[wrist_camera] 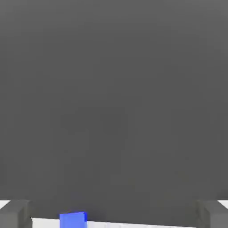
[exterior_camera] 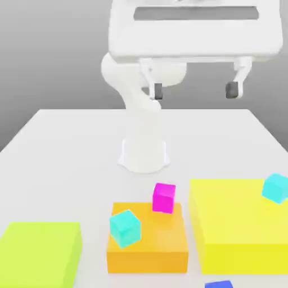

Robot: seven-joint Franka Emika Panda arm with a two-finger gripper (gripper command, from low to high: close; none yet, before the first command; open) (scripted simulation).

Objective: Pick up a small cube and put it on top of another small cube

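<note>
Gripper point(exterior_camera: 194, 90) is hanging high above the table point(exterior_camera: 67, 146), fingers spread wide, holding nothing. Blue cube point(exterior_camera: 219, 284) is sitting on the table's near edge, beside the yellow block point(exterior_camera: 236, 225).

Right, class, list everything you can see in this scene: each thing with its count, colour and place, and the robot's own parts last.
Table: one, white, under everything.
Green block: one, lime, exterior view's left.
Orange block: one, middle.
Yellow block: one, exterior view's right.
Magenta cube: one, on the orange block.
Cyan cubes: two, one on the orange block, one on the yellow block.
Blue cube: one, deep blue, front edge.
Arm: one, white.
Gripper: one, open, raised.
</note>
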